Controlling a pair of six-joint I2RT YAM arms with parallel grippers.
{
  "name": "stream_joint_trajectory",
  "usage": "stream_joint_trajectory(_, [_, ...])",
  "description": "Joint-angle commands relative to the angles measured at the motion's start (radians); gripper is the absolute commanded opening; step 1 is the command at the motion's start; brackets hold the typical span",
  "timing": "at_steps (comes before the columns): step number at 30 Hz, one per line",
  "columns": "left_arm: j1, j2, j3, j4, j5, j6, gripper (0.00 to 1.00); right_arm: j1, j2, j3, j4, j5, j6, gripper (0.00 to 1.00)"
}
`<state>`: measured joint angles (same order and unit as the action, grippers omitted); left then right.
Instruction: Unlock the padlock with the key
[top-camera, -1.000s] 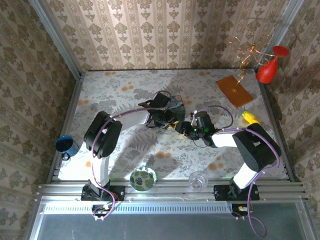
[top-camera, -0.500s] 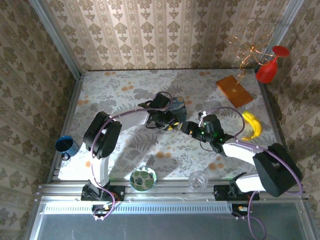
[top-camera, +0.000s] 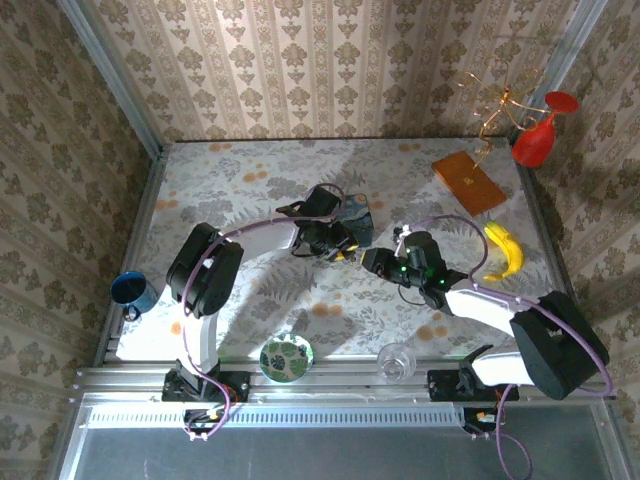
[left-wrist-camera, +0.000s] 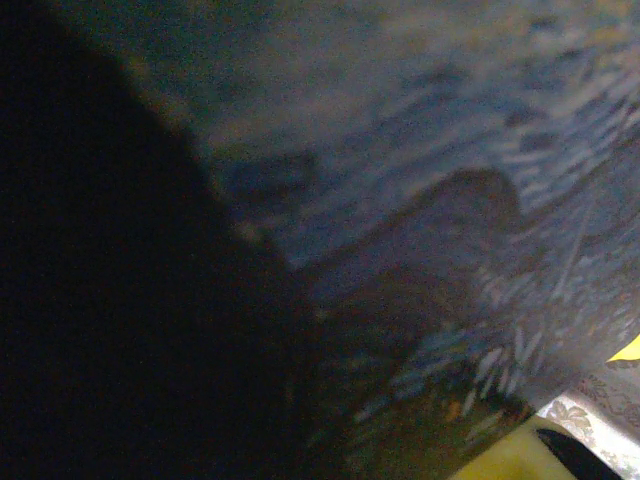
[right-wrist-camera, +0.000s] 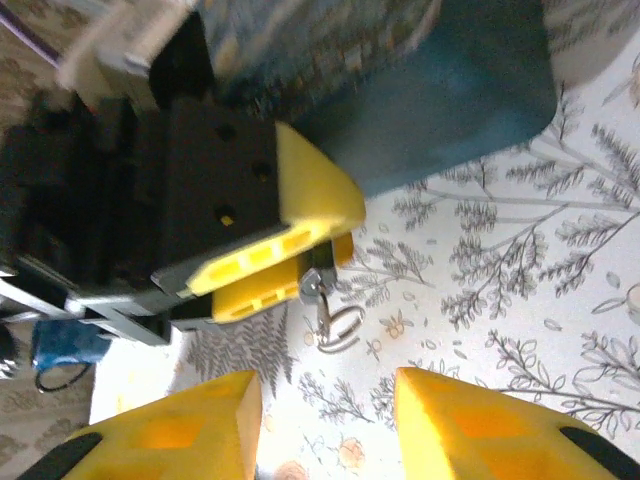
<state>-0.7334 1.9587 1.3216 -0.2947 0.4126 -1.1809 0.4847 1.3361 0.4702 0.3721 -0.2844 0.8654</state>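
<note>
Plainly, in the right wrist view the left gripper (right-wrist-camera: 296, 278) reaches in from the left of the frame. Its yellow fingers (right-wrist-camera: 250, 258) are pinched narrow on the tiny padlock (right-wrist-camera: 318, 286) at frame centre. A thin silvery loop (right-wrist-camera: 339, 327) hangs under the padlock, over the tabletop (right-wrist-camera: 520, 250). The blue swirly-painted box (right-wrist-camera: 450, 90) fills the upper right. Along the bottom edge, the right gripper (right-wrist-camera: 325, 400) is spread wide and holds nothing.

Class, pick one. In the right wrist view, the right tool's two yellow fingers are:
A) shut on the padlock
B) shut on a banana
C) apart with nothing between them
C: the fingers of the right tool stand apart, bare table showing between them.
</note>
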Motion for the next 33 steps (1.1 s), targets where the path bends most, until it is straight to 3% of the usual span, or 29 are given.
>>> stream_joint_trajectory(1, [-0.015,0.019,-0.028,-0.129,0.152,-0.053,0.0,0.023,0.063,0.026,0.047,-0.007,0.005,0.36])
stream_joint_trajectory(10, [-0.02,0.021,-0.028,-0.13,0.16,-0.054,0.0,0.029,0.176,0.049,0.157,-0.001,0.021,0.24])
stream_joint_trajectory(33, [-0.028,0.02,-0.03,-0.108,0.172,-0.063,0.0,0.012,0.259,0.137,0.19,-0.001,0.029,0.18])
